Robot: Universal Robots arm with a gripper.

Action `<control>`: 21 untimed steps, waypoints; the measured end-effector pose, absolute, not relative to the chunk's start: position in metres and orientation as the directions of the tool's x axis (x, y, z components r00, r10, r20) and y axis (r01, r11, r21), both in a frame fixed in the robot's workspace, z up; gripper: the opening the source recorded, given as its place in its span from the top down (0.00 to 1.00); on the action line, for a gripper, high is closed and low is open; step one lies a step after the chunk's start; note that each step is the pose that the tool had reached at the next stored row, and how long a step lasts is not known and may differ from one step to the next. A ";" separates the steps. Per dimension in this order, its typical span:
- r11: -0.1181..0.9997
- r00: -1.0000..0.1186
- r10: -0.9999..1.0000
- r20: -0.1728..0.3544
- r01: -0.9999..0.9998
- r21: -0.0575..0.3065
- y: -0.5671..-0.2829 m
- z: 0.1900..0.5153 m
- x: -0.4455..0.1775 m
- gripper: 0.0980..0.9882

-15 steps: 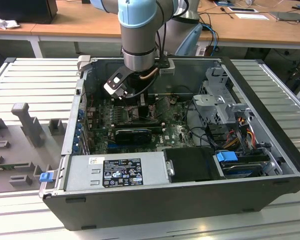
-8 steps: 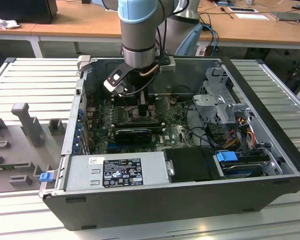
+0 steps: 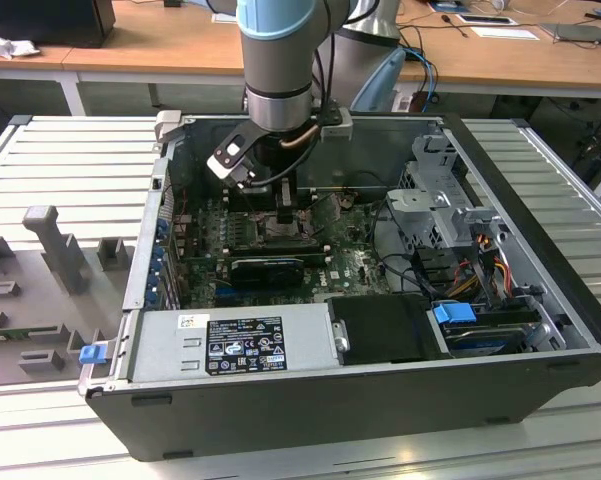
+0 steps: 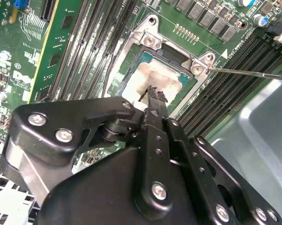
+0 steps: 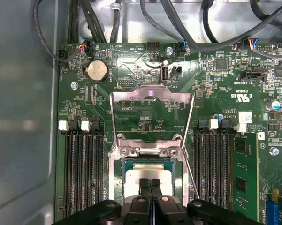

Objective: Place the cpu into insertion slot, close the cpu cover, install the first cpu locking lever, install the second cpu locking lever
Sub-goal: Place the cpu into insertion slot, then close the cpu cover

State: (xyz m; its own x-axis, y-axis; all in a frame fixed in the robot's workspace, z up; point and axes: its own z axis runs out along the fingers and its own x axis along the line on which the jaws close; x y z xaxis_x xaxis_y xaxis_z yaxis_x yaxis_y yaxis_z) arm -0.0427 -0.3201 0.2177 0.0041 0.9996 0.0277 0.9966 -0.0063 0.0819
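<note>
Black two-finger gripper (image 5: pixel 150 183) pinched shut, empty, tips at the pale silver-grey square cpu (image 5: pixel 133 177). It is seated in the dark square insertion slot (image 5: pixel 123 165), with the thin silver cpu cover (image 5: pixel 148 146) raised. Thin wire locking lever (image 5: pixel 190 171) is unlatched. Likely risks: tips scrape the chip, or the cover falls down.

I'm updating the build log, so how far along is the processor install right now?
Done: the chip lies in the socket, silver face up. In hand: the gripper, fingers closed together, is right over the chip. Left: the cover looks raised behind the socket rather than shut, though I can't be sure. A thin wire lever angles loose beside the socket, unlatched.
</note>
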 end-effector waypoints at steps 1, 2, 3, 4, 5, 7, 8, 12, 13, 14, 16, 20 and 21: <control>-0.006 0.004 1.000 0.028 0.997 0.082 -0.320 0.218 -0.043 0.99; -0.006 0.004 1.000 0.028 0.997 0.082 -0.320 0.219 -0.043 0.99; -0.006 0.004 1.000 0.028 0.997 0.082 -0.320 0.220 -0.043 0.99; -0.006 0.004 1.000 0.028 0.997 0.082 -0.320 0.221 -0.043 0.99; -0.006 0.004 1.000 0.028 0.997 0.082 -0.320 0.221 -0.043 0.99; -0.006 0.004 1.000 0.028 0.997 0.077 -0.320 0.221 -0.041 0.99; -0.006 0.004 1.000 0.027 0.997 0.074 -0.320 0.222 -0.040 0.99; -0.006 0.004 1.000 0.028 0.997 0.074 -0.320 0.234 -0.040 0.99; -0.006 0.004 1.000 0.029 0.997 0.074 -0.320 0.235 -0.040 0.99; -0.007 0.004 1.000 0.031 0.997 0.074 -0.320 0.235 -0.040 0.99; -0.007 0.004 0.999 0.032 0.997 0.074 -0.320 0.235 -0.040 0.99; -0.007 0.004 0.999 0.036 0.997 0.073 -0.320 0.236 -0.040 0.99; -0.007 0.004 0.999 0.038 0.997 0.072 -0.320 0.236 -0.040 0.99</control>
State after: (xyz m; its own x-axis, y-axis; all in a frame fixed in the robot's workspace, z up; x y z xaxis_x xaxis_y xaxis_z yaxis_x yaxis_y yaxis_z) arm -0.0395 -0.3204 0.2360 0.0041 0.9993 0.0379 0.9974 -0.0068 0.0721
